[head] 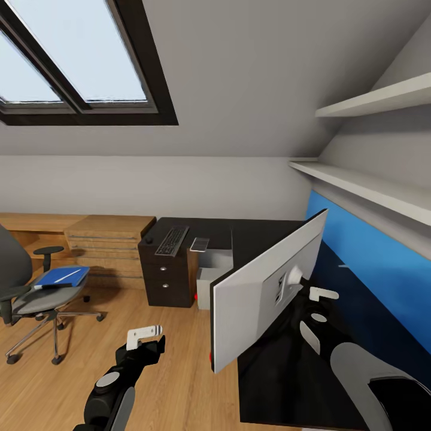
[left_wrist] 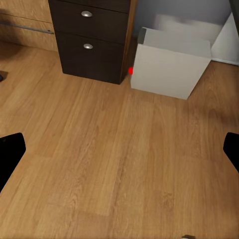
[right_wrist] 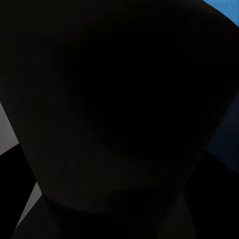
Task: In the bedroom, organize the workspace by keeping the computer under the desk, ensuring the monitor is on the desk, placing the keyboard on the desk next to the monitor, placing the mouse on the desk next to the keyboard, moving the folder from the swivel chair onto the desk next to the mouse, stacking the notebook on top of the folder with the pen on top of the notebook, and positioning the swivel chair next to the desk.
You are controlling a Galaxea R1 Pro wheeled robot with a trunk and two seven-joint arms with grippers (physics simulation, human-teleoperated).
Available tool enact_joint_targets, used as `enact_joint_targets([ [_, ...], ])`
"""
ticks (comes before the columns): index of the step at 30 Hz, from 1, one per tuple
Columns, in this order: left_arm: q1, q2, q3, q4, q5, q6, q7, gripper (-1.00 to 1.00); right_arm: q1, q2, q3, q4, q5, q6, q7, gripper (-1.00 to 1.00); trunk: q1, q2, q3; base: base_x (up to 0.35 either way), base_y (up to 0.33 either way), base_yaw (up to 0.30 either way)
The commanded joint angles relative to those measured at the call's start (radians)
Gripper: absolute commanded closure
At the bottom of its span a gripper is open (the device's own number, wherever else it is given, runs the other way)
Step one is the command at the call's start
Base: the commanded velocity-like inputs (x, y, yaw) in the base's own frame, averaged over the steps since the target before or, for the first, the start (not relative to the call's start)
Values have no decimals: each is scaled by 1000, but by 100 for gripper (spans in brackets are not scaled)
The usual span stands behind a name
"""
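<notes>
Head view: monitor [head: 263, 287] jutting past the edge of the desk [head: 281, 359], right gripper [head: 311, 299] behind it at the black stem, holding it up; left gripper [head: 146, 338] spread wide over floor. Best done by steadying low at the stem, sliding toward the blue back panel [head: 371, 251], never tipping.

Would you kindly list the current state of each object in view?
Large flat monitor: held in the right gripper over the black desk's edge, grey back showing.
Slim black keyboard: flat on desk.
Bright blue folder: on the grey swivel chair.
Light grey computer tower: on floor beside drawers.
Left gripper: open, empty.
</notes>
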Motion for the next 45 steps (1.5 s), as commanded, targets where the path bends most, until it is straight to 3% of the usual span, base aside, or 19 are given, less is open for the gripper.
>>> enact_joint_targets([
  [1, -1, 0, -1, -1, 11, 4, 9, -100, -1, 0, 7, 0, -8, -2, -2, 100, 0, -1, -2, 0, 0, 0],
  [11, -1, 1, 14, -2, 10, 4, 9, -100, -1, 1, 7, 0, -8, -2, -2, 100, 0, -1, -2, 0, -40, 0],
  [28, -1, 2, 19, -3, 8, 4, 9, -100, -1, 4, 9, 0, -8, -2, -2, 100, 0, -1, -2, 0, -280, 0],
  [45, -1, 2, 20, -3, 8, 4, 9, -100, -1, 6, 7, 0, -8, 0, 32, 100, 0, -1, -2, 0, -16, 0],
])
